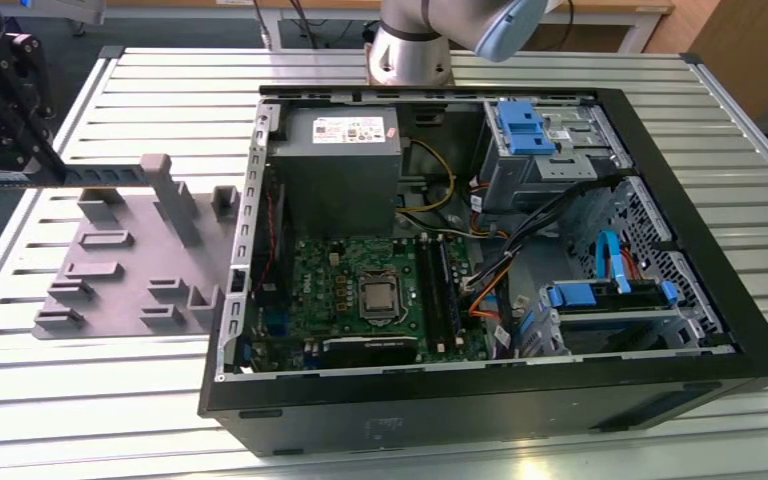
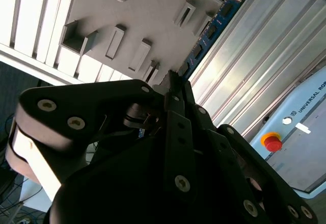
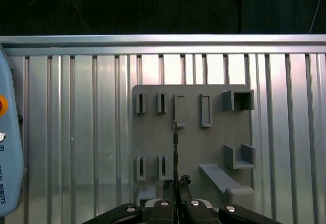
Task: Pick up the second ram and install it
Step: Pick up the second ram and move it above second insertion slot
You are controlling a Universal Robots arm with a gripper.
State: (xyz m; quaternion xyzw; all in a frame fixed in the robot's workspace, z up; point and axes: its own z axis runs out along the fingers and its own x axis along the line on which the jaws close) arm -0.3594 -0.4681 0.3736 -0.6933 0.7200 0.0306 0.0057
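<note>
On the counter (image 1: 91,400), an open computer case (image 1: 491,405) holding a green motherboard (image 1: 344,275) and a power supply (image 1: 337,150). Beside it, toward the counter's edge at the exterior view's left, a grey fixture block (image 1: 104,270). Above that block, the hand (image 3: 176,184) clamped on the second ram (image 2: 214,25). Judged: picked up and well apart from the case, not yet installed.

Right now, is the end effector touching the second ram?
Touching. In the first wrist view the end effector clamps the second ram, seen edge-on, between its fingertips with no gap.
</note>
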